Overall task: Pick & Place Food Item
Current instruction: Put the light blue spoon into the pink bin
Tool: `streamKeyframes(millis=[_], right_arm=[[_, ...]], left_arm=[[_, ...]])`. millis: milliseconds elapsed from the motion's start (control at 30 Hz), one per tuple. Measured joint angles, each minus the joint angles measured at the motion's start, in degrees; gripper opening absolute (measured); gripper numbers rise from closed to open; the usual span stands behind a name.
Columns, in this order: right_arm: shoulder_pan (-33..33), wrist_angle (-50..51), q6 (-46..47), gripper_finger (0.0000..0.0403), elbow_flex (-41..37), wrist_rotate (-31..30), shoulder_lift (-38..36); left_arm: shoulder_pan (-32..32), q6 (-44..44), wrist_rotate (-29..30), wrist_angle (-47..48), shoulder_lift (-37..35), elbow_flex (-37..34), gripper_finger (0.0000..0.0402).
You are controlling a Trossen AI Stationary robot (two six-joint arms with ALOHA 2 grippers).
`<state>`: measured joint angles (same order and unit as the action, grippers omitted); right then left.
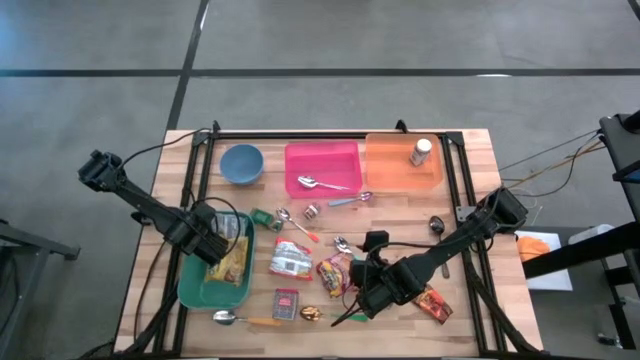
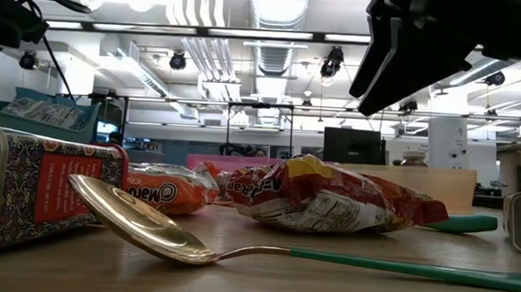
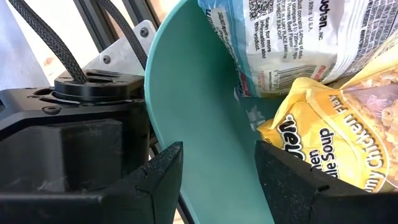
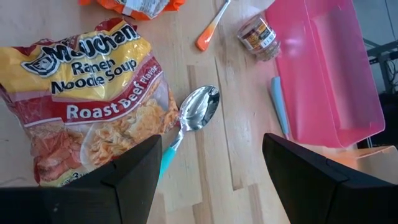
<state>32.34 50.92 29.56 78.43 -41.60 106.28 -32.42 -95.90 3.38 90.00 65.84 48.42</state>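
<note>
My left gripper (image 1: 215, 245) hangs open over the far-left rim of a teal bin (image 1: 195, 290), pointing steeply down. In the left wrist view, my left gripper (image 3: 217, 180) has only the bin's teal wall (image 3: 193, 112) showing in its gap. A yellow chicken noodle packet (image 3: 336, 130) and a white packet (image 3: 292, 37) lie in the bin. My right gripper (image 1: 365, 290) is open above the table. Beyond my right gripper (image 4: 211, 174) a Roast Beef ramen packet (image 4: 93, 106) lies flat on the wood beside a teal-handled spoon (image 4: 199, 109).
A blue bowl (image 1: 241, 163), a pink bin (image 1: 322, 165) with a spoon and an orange bin (image 1: 400, 165) with a jar stand along the far edge. More packets (image 1: 292, 260), a red tin (image 1: 285, 303), spoons and a small jar (image 4: 258, 37) are scattered mid-table.
</note>
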Motion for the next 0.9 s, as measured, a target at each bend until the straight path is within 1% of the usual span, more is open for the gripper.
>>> streamKeyframes(millis=[900], right_arm=[[-0.01, -0.86, 0.00, 0.0277, 0.00, 0.00, 0.00]], left_arm=[[0.00, 0.03, -0.02, -0.06, 0.00, 0.03, 0.0201]])
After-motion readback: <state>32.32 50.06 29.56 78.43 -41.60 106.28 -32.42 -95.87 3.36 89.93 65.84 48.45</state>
